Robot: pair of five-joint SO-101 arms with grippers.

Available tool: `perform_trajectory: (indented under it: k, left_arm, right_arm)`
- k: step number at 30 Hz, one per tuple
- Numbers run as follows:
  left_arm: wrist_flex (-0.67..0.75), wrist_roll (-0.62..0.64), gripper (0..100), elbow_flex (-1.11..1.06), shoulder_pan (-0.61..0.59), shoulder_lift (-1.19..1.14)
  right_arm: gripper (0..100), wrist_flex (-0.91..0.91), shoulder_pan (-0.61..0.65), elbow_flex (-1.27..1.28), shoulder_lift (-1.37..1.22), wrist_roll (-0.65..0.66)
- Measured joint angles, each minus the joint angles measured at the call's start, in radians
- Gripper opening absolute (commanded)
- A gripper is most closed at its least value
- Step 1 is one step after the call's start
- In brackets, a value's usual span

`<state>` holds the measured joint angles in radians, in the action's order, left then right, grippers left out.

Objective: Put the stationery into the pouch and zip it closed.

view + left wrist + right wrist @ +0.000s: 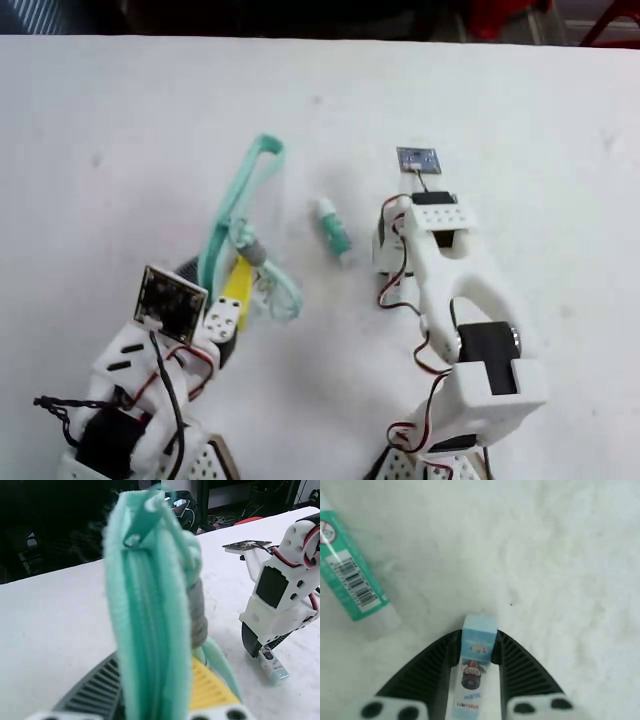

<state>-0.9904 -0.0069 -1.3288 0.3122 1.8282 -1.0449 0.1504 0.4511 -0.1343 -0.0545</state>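
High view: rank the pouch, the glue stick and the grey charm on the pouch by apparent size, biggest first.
1. pouch, by far the largest.
2. glue stick.
3. grey charm, somewhat smaller than the glue stick.
All three sit close together under the camera, so nearness hardly skews the order.

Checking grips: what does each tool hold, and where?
Left tool grips the green pouch near one end; right tool pinches the small blue eraser by its long sides.

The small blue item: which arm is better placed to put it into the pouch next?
Right. The right tool is shut on the small blue item, so it can carry it over. The left tool is busy, shut on the pouch.
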Motion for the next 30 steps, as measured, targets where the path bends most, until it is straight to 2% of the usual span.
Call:
perform_trajectory:
  k: [30]
  left_arm:
    - [0.0, 0.0, 3, 0.0, 0.0, 0.0]
  right_arm:
    - [1.6, 0.0, -0.002, -0.005, 0.015, 0.0]
